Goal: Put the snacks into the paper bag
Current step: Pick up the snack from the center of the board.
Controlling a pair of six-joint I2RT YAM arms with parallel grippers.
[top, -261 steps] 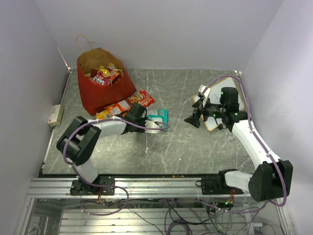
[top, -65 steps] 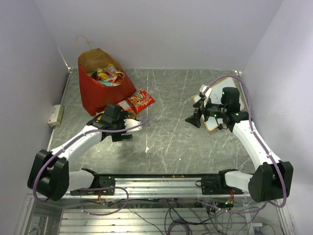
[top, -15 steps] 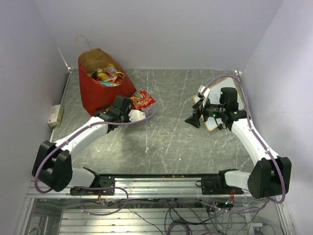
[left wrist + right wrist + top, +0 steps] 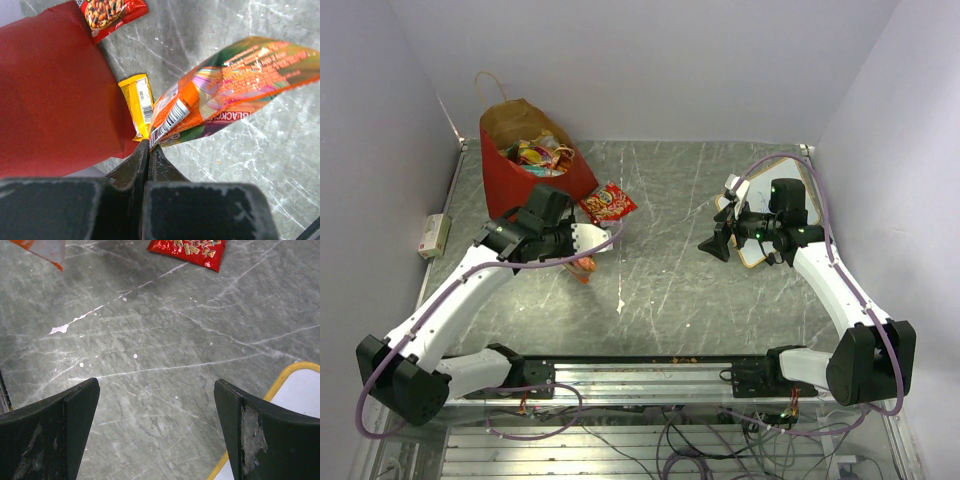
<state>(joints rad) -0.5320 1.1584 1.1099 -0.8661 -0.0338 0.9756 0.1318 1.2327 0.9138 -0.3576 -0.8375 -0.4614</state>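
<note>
The red paper bag (image 4: 525, 175) stands at the back left, open, with several snacks inside. My left gripper (image 4: 577, 249) hangs just in front of it, shut on the corner of an orange multicolour packet (image 4: 235, 82) that dangles above the table (image 4: 584, 268). In the left wrist view the fingers (image 4: 149, 148) pinch its barcode end next to the paper bag's wall (image 4: 55, 95). A yellow packet (image 4: 138, 100) lies against the bag's base. A red packet (image 4: 607, 203) lies flat to the bag's right. My right gripper (image 4: 716, 245) hovers open over bare table, holding nothing.
A white board with a yellow-orange edge (image 4: 765, 215) lies under the right arm, its corner also in the right wrist view (image 4: 300, 400). A white box (image 4: 434, 235) sits at the table's left edge. Walls close in left, right and behind.
My left gripper has shut on the orange multicolour packet beside the bag and raised it off the table, swinging slightly left. The right arm has not moved.
</note>
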